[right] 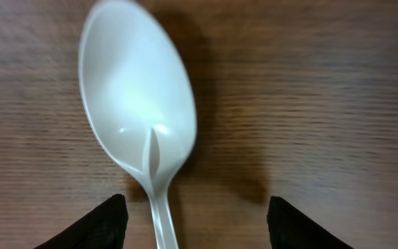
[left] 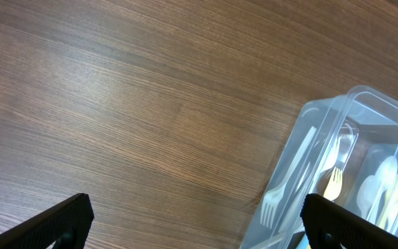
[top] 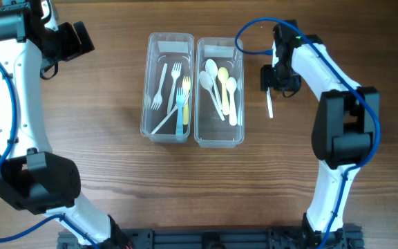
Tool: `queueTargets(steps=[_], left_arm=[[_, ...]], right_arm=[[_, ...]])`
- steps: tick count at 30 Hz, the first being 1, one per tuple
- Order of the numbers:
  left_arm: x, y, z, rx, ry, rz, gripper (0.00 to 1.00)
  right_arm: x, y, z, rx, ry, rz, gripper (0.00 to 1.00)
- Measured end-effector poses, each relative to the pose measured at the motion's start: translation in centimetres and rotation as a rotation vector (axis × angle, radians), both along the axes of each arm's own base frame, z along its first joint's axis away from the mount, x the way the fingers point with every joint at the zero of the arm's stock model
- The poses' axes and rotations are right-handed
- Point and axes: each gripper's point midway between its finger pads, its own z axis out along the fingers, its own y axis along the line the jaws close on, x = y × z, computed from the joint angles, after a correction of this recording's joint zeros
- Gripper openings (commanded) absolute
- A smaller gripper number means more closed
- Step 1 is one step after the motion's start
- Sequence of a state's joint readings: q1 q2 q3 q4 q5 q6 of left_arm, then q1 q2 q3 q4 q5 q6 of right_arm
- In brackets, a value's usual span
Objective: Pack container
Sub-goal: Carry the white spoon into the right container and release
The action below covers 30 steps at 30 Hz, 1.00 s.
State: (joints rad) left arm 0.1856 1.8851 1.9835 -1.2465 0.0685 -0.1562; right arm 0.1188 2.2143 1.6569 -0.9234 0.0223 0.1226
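Note:
Two clear plastic containers stand side by side in the middle of the table. The left container (top: 146, 83) holds several forks (top: 177, 90). The right container (top: 240, 90) holds several spoons (top: 220, 86). A white plastic spoon (top: 269, 105) lies on the table to the right of them. My right gripper (top: 271, 81) is over it, open, and the right wrist view shows the spoon (right: 140, 104) with its handle between the fingers (right: 195, 207), untouched and nearer the left finger. My left gripper (left: 195, 207) is open and empty over bare wood at the far left.
The left wrist view shows the corner of the left container (left: 302, 159) with a fork (left: 275, 200) inside, close to my right finger. The wooden table (top: 81, 152) lies around the containers.

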Motion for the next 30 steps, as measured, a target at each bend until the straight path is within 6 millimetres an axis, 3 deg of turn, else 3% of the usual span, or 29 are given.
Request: queueTargets(steps=[2,3,4,5,12,15,17,21,22,24,25,27,30], left_arm=[[0.0,0.0,0.0,0.0,0.0,0.0,1.0],[0.0,0.0,0.0,0.0,0.0,0.0,1.0],[0.0,0.0,0.0,0.0,0.0,0.0,1.0],[0.0,0.0,0.0,0.0,0.0,0.0,1.0],[0.0,0.0,0.0,0.0,0.0,0.0,1.0],[0.0,0.0,0.0,0.0,0.0,0.0,1.0],[0.0,0.0,0.0,0.0,0.0,0.0,1.0],[0.0,0.0,0.0,0.0,0.0,0.0,1.0],[0.0,0.0,0.0,0.0,0.0,0.0,1.0],[0.0,0.0,0.0,0.0,0.0,0.0,1.0],[0.0,0.0,0.0,0.0,0.0,0.0,1.0],[0.0,0.0,0.0,0.0,0.0,-0.001,1.0],[0.0,0.0,0.0,0.0,0.0,0.0,1.0]], right_arm=[[-0.2,0.3,-0.4,0.011,0.012,0.008,0.49],[-0.2,0.3,-0.4,0.012,0.012,0.008,0.36],[-0.2,0.4,-0.4,0.017,0.013,0.017,0.11],[-0.2,0.4,-0.4,0.019,0.013,0.019,0.04],[-0.8,0.5,-0.3,0.024,0.039,0.019,0.04],[-0.5,0.5,1.0,0.024,0.038,0.019,0.04],[0.7,0.7,3.4,0.03,-0.015,0.02,0.04],[3.1,1.4,11.5,0.056,-0.229,0.03,0.04],[3.5,2.2,16.7,0.073,-0.357,0.044,0.04],[3.3,3.7,21.5,0.1,-0.474,0.065,0.04],[2.9,4.6,23.0,0.116,-0.505,0.079,0.04],[2.4,6.9,23.6,0.155,-0.515,0.115,0.04],[1.7,10.3,20.9,0.187,-0.441,0.154,0.04]])
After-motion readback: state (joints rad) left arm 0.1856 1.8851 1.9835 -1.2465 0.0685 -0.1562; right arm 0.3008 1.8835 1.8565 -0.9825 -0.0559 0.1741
